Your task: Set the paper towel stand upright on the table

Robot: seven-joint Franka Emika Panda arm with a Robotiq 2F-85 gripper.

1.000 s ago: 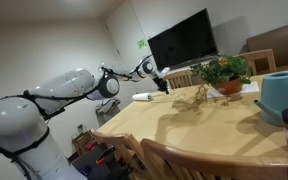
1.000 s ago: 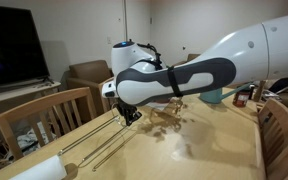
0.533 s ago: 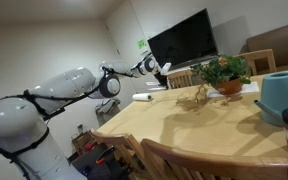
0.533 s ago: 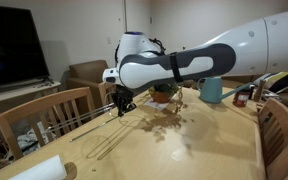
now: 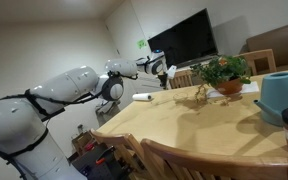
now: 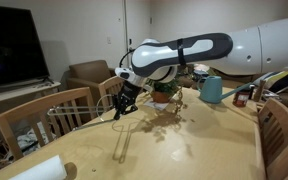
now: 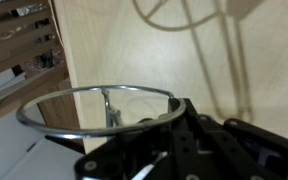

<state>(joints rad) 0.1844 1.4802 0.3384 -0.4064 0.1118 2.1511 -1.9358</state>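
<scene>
Paper towel stand (image 7: pixel 94 88) is held off the table (image 6: pixel 194 150), clamped in the shut gripper (image 6: pixel 124 98) and tilted close to level rather than upright. In the wrist view the black gripper (image 7: pixel 174 128) is closed at the rim of the round ring base (image 7: pixel 44 129), and the slim post shows inside the ring. A looped shadow falls on the tan top just below. Beyond the arm stand 1 potted plant (image 6: pixel 164 92) and 1 teal jug (image 6: pixel 211 90). A wooden chair (image 6: pixel 44 118) sits at the table's edge, and a white roll (image 6: pixel 39 170) lies at the near corner.
</scene>
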